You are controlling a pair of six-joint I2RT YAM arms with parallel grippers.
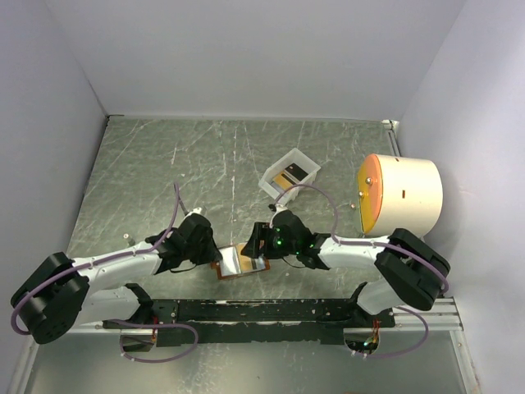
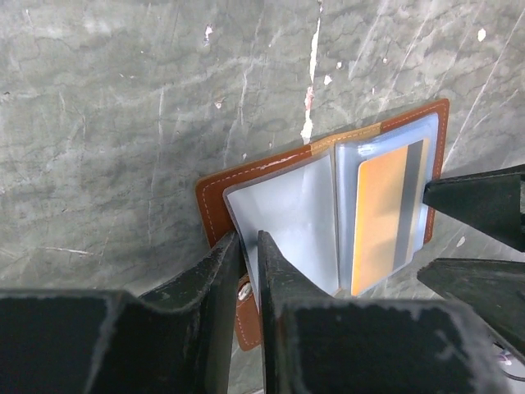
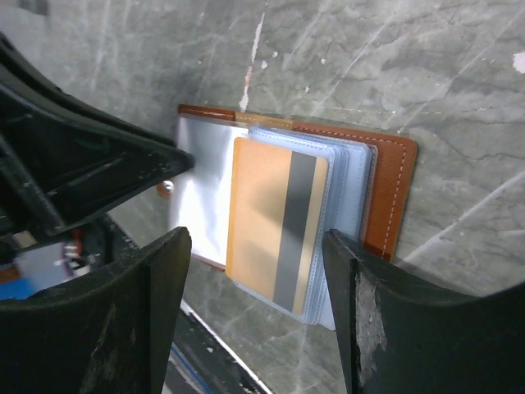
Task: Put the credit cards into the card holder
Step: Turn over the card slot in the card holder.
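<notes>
1. Top external view: the card holder (image 1: 240, 264) lies open on the table (image 1: 164, 180), near the arm bases and between the two grippers. The left gripper (image 1: 209, 249) is at its left edge and the right gripper (image 1: 256, 242) over its right leaf. A white tray (image 1: 275, 167) sits farther back and to the right. A yellow card (image 1: 284, 180) lies in it beside something dark. A cream drum (image 1: 399, 195) with an orange face stands far right.
2. Left wrist view: the left gripper (image 2: 250, 242) is all but closed, with only a thin slit between its fingers (image 2: 220, 275). It pinches the near edge of the card holder (image 2: 215, 189) at the left leaf's clear pocket. An orange card (image 2: 381, 217) with a grey stripe sits in the right-hand pocket.
3. Right wrist view: the right gripper (image 3: 256, 238) is spread wide and grips nothing. Its fingers (image 3: 156, 304) straddle the card holder (image 3: 392, 193). The orange card (image 3: 275, 222) lies on the clear pocket stack between them, touching neither finger.
</notes>
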